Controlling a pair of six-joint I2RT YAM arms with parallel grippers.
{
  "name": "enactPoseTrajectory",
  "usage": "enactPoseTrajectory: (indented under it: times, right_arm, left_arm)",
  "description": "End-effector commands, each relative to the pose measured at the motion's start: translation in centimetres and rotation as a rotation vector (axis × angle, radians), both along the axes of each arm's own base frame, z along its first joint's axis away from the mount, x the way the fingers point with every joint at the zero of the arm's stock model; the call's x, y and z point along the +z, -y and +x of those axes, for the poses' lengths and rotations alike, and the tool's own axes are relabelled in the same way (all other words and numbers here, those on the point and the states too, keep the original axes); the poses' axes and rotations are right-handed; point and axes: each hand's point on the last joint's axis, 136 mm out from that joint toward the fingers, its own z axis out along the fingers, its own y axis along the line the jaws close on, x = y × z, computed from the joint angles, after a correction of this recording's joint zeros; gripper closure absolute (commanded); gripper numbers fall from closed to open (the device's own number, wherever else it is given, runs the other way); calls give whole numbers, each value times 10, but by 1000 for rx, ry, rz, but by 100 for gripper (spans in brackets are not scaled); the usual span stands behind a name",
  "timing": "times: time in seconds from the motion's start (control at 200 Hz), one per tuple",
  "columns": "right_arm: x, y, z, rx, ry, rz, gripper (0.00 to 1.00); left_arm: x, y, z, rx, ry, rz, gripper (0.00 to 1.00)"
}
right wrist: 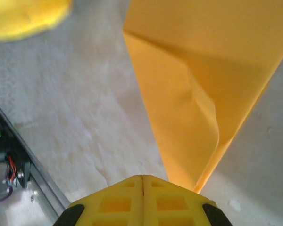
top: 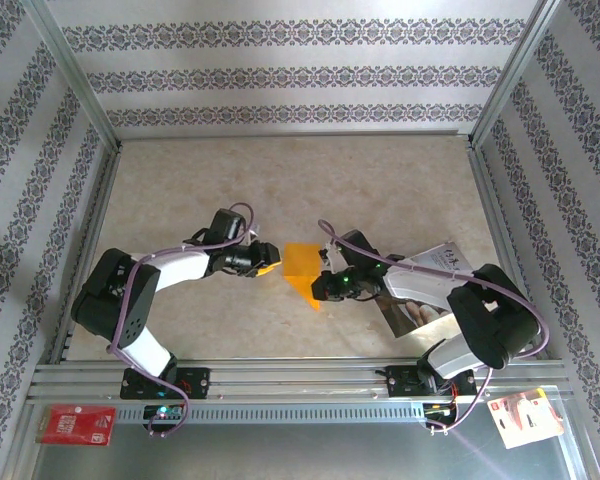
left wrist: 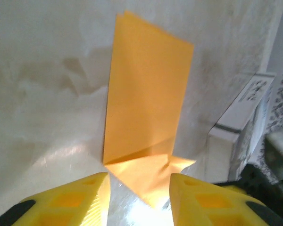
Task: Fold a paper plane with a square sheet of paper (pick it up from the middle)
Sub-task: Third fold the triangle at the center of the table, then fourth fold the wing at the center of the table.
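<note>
Now, orange paper (top: 302, 268): we are seeing it folded, with 1 pointed end, sitting on the table (top: 380, 190) between the 2 grippers.
Left gripper (top: 270, 264): we are finding its fingers apart, the paper just ahead of them, not gripped.
Right gripper (top: 322, 284): we are seeing its fingers pressed together at the paper's point; whether they are pinching it, we cannot tell.

Black-and-white arms (top: 180, 266) carry purple cables (top: 248, 213) and yellow fingers (left wrist: 70, 200).
</note>
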Motion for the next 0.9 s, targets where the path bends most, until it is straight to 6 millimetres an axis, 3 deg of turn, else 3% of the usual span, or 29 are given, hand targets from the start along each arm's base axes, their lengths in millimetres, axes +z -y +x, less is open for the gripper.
enactPoseTrajectory:
  times: [0.0,0.185,0.46,0.894]
  right_arm:
    - [-3,3,32,-101,28,-32,94]
    - [-21,7,47,-134,11,-74,96]
    - [-48,21,40,-154,-39,-128,99]
    - [-53,26,34,-156,-51,-135,100]
  left_arm:
    - [1,10,-8,-24,10,-25,58]
    - [-9,17,-14,-67,-22,-15,50]
    - [-14,31,-11,-102,-48,-42,49]
    - [-13,39,-2,-105,-46,-71,50]
